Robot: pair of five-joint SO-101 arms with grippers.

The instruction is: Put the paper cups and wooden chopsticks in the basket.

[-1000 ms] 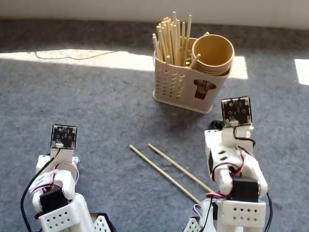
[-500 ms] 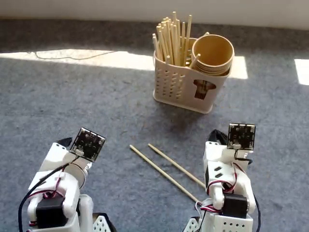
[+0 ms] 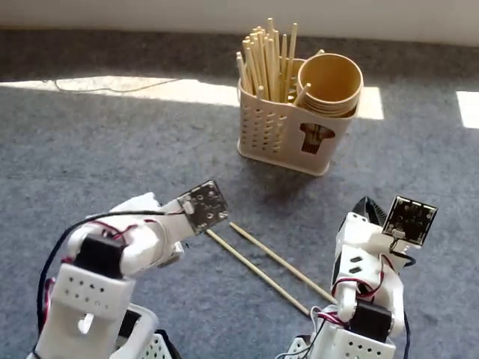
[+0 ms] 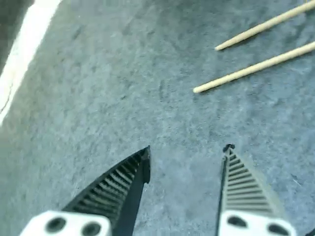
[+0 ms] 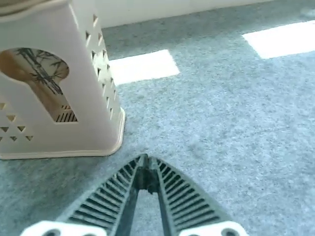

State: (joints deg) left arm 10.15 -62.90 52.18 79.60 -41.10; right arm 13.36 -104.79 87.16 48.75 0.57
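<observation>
- Swinging in from the near left, the left arm is now leaning across toward the middle of the carpet (image 3: 112, 149), while the right arm is tilting off to the right compared with a second ago.
- Left end effector (image 4: 187, 149) is hovering with its jaws spread wide apart, gripping nothing, and grey carpet is showing between the tips.
- Two loose chopsticks (image 3: 258, 271) are lying flat on the carpet side by side, nearly parallel and slightly apart, running diagonally between the two arms; their nearer ends (image 4: 256, 67) are sitting just ahead of the open jaws, not touched.
- Right end effector (image 5: 146, 160) is pointing at the carpet beside the basket (image 5: 93, 113), jaws pressed together on nothing; whether the tips are touching the carpet is hard to call.
- Basket (image 3: 281, 138) is standing upright at the far side, well apart from the loose pair.
- Stacked paper cups (image 3: 329, 78) are sitting in its right compartment, and a bundle of chopsticks (image 3: 266, 60) is standing on end in the left one.
</observation>
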